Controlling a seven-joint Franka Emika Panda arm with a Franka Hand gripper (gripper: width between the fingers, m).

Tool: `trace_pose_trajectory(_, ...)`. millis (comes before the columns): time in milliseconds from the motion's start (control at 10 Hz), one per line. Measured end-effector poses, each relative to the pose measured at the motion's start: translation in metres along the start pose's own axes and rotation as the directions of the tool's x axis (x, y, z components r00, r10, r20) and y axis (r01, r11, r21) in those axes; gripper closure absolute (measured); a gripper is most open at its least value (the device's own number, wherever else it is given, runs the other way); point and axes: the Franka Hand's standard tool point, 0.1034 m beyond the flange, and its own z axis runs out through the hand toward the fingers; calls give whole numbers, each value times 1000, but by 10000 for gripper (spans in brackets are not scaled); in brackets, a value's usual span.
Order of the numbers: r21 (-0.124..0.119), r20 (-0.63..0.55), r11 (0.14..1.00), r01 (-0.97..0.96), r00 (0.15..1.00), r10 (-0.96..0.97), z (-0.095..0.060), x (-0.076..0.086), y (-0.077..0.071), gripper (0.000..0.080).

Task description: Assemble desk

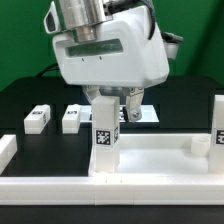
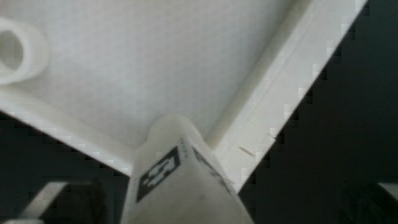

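Note:
The white desk tabletop point(image 1: 150, 165) lies at the front with its raised rim up. A white leg point(image 1: 104, 135) with a black-and-white tag stands upright in the tabletop's corner toward the exterior view's left. My gripper point(image 1: 112, 106) comes down from above and is open around this leg's top. In the wrist view the leg point(image 2: 187, 185) stands between my jaws point(image 2: 199, 205), above the tabletop's inner face point(image 2: 160, 70) and rim point(image 2: 294, 80). A second leg point(image 1: 218, 125) stands at the exterior view's right corner.
Two loose white legs point(image 1: 37, 119) point(image 1: 71, 119) lie on the black table behind the tabletop, toward the exterior view's left. The marker board point(image 1: 145, 114) lies behind my gripper. A round socket point(image 1: 198, 147) rises from the tabletop near the exterior view's right; one shows in the wrist view point(image 2: 15, 50).

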Motion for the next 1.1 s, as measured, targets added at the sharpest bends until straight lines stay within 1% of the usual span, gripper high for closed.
trace_pose_trajectory(100,-27,-6,981,194,981,-194,-2,4,3,150)
trace_pose_trajectory(200,-73,9,879,471,881,-472,-6,12,5,150)
trace_pose_trajectory(300,-84,12,869,488,872,-489,-5,9,3,150)
trace_pose_trajectory(400,-85,10,882,463,886,-464,-5,9,3,150)
trace_pose_trajectory(500,-85,9,885,458,888,-459,-5,10,4,246)
trace_pose_trajectory(600,-84,3,913,400,916,-401,-5,9,3,246)
trace_pose_trajectory(700,-85,-4,944,320,947,-321,-5,9,3,427)
trace_pose_trajectory(800,-89,-9,960,264,964,-266,-5,11,6,504)
trace_pose_trajectory(900,-89,-13,970,226,974,-228,-5,11,6,504)
trace_pose_trajectory(1000,-83,-31,996,42,999,-45,-6,12,6,504)
trace_pose_trajectory(1100,-71,-48,983,-169,985,166,-6,11,6,504)
